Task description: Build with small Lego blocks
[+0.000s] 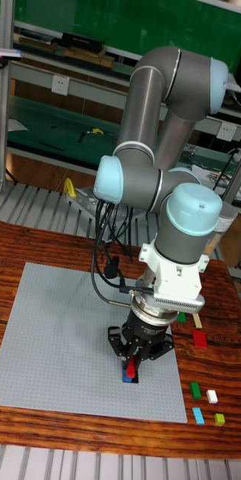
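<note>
The arm reaches down over a dark, reddish wood-grain bench (30,247), its wrist pointing straight at a large grey baseplate (52,337) that lies flat on the wood. The gripper (132,365) is low at the plate's right-hand near corner, and the fingers (129,363) are closed narrow around a red brick (131,368), held upright just above or on a blue brick (128,379) sitting on the plate; whether the two touch is hard to tell. Loose pieces lie on the bare wood to the right of the plate: a red flat piece (200,338), a green brick (195,388), a white brick (212,396), a light blue brick (199,415) and a yellow-green brick (220,419). A dark green piece (182,317) peeks out by the wrist. Behind the bench runs a ribbed metal surface (37,206), then a shelf frame with green-topped worktops (45,120) and wall sockets (59,85).
</note>
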Controlling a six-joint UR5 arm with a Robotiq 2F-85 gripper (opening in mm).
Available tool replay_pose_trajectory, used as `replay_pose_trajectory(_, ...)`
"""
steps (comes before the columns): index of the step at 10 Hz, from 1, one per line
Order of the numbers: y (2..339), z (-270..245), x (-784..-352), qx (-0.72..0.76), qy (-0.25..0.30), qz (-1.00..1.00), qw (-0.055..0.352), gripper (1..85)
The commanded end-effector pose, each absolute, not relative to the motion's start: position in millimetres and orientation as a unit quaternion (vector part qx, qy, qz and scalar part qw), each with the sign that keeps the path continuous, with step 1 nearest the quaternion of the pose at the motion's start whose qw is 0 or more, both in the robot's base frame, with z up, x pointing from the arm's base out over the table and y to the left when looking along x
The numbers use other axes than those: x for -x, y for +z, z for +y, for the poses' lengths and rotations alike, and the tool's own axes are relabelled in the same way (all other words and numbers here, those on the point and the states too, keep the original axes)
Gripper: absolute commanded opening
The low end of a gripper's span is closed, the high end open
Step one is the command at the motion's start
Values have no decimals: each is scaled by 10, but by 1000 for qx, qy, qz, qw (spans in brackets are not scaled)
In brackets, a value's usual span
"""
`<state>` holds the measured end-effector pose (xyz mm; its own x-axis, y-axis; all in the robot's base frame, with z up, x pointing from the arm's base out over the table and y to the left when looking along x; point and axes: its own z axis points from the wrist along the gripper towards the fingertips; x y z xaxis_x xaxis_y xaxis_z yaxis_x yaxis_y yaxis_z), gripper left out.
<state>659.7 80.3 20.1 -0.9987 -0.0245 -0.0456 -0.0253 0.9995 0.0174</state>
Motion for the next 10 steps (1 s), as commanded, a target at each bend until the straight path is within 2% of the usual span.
replay_pose_trajectory(1,173,841,-6618,10,22,999,25,13)
replay_pose_trajectory(10,223,770,-6578,13,19,1000,20,13)
